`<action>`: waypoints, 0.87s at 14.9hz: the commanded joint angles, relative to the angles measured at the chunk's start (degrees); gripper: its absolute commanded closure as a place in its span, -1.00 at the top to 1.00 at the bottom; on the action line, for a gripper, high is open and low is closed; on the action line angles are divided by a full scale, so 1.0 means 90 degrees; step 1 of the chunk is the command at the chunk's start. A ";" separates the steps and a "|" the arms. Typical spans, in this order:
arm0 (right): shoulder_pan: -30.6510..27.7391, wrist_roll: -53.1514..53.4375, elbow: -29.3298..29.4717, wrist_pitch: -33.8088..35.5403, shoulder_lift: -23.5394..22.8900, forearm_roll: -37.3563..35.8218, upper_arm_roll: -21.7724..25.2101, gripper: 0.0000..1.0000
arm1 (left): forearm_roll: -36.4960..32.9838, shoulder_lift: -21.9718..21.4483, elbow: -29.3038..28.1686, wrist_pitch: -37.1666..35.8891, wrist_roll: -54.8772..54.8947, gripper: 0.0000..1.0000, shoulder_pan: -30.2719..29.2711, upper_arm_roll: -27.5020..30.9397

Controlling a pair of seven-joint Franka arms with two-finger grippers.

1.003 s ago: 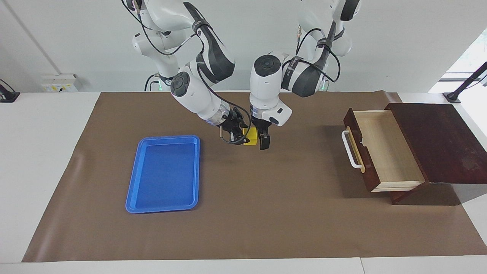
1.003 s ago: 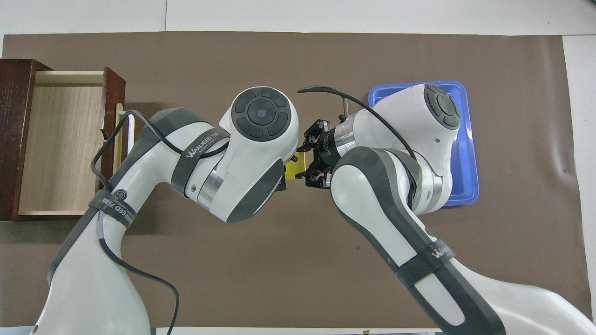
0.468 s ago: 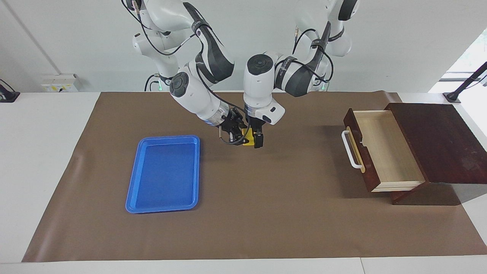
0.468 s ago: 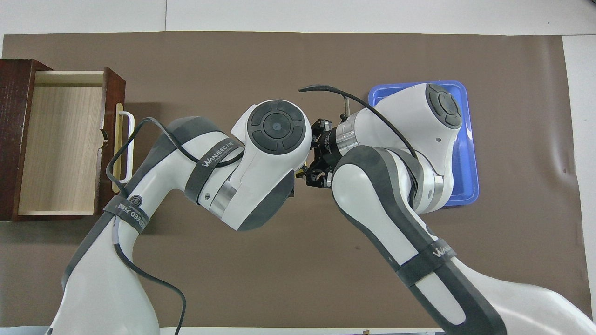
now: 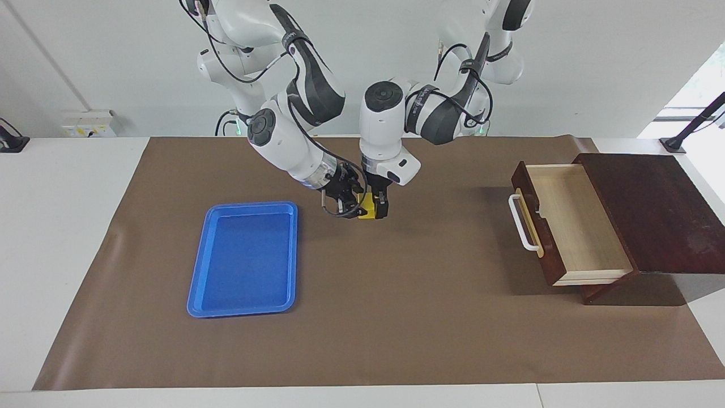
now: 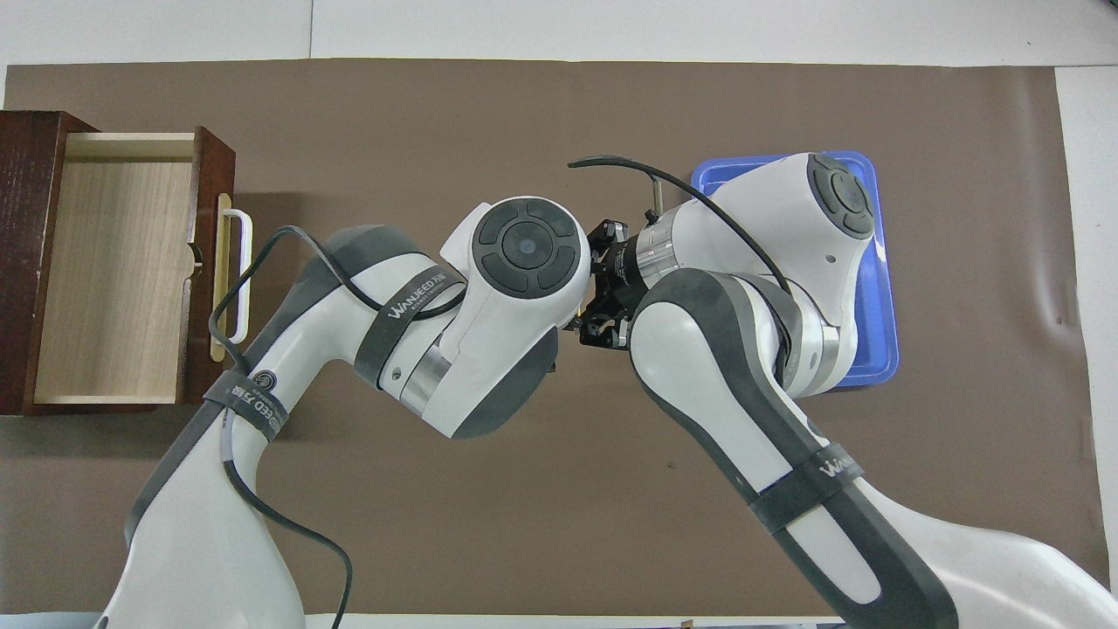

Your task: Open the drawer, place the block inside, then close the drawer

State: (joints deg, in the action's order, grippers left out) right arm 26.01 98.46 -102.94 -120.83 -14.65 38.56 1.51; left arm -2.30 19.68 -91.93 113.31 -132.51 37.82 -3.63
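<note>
The small yellow block [image 5: 367, 207] hangs just above the brown mat, between the two grippers. My right gripper [image 5: 355, 201] is shut on it from the tray's side. My left gripper [image 5: 376, 205] points straight down and stands right against the block's drawer side. In the overhead view the block is hidden under my left wrist, and only my right gripper [image 6: 601, 306] shows. The drawer [image 5: 572, 221] stands pulled open at the left arm's end of the table, its pale interior empty; it also shows in the overhead view [image 6: 113, 262].
A flat blue tray [image 5: 243, 258] lies empty on the mat toward the right arm's end, partly covered by my right arm in the overhead view [image 6: 880, 297]. The dark wooden cabinet [image 5: 651, 209] holds the drawer. The brown mat [image 5: 396, 317] covers the table.
My left gripper has moved in toward the block from the drawer's side until it stands against it. The right gripper with the block has shifted slightly toward the tray.
</note>
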 commanded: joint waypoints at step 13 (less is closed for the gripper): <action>-0.0176 0.0086 0.0003 -0.0042 0.0036 -0.0065 -0.0070 -1.00 | -0.0048 -0.0243 -0.0333 0.0271 0.0046 -1.00 0.0114 0.0081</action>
State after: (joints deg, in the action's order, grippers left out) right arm 25.89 97.71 -102.92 -121.09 -14.62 38.23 1.44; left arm -2.17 19.67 -91.93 113.77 -132.14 37.82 -3.55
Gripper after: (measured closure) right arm 0.449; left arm 0.427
